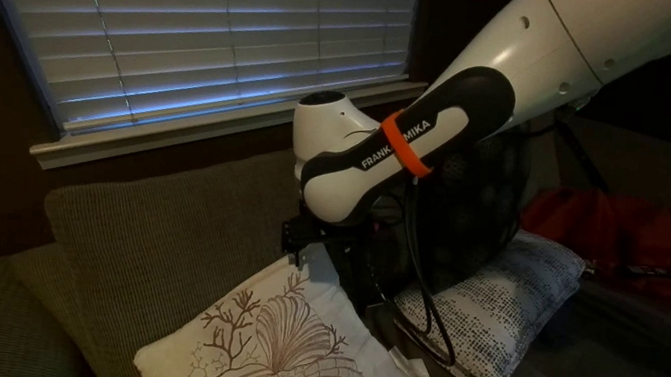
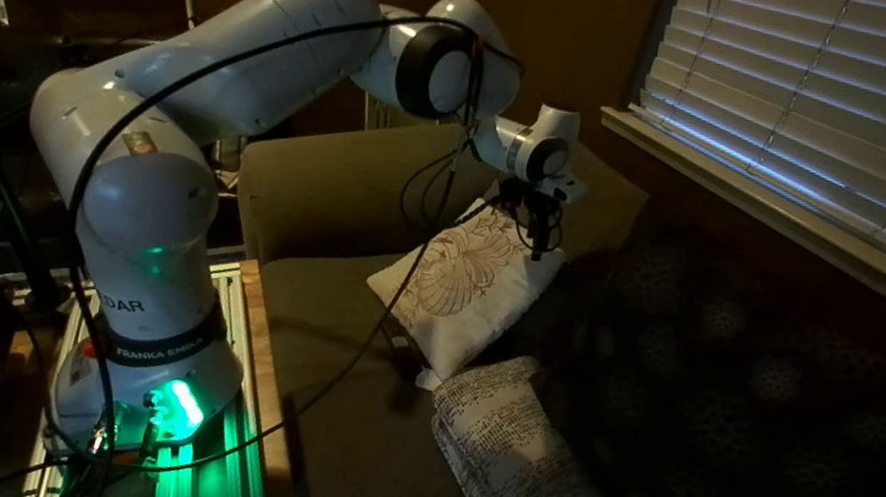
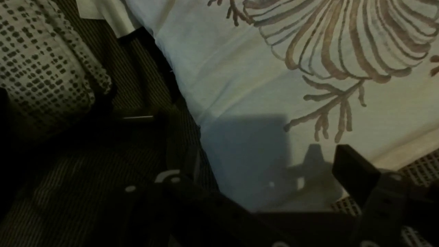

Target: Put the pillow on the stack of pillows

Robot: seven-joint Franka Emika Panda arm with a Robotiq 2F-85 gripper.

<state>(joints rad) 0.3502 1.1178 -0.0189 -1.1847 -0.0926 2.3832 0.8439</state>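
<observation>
Sofa (image 1: 163,216): its back is leftmost in an exterior view, just behind the coral pillow (image 1: 292,336) — too deep a grab could pinch sofa cloth as well.
Coral pillow: on the sofa, beside the stack (image 1: 505,331), not on it; wide and soft, so a corner-only pinch may droop or slip.
Claw (image 3: 269,161): at the pillow's upper corner, jaws wide apart, nothing held; touching or not, can't tell. Closing too high likely gets loose cover or air.
Cables (image 1: 410,219): loop hangs by the dotted pillow (image 1: 489,305), contact unclear; could snag it on the swing across.
Dark pillow (image 1: 473,213): stack's rear part, upright, edges lost in gloom — a bump may topple it.
Dotted pillow: stack's low part, plump; an off-centre drop probably slides off.
</observation>
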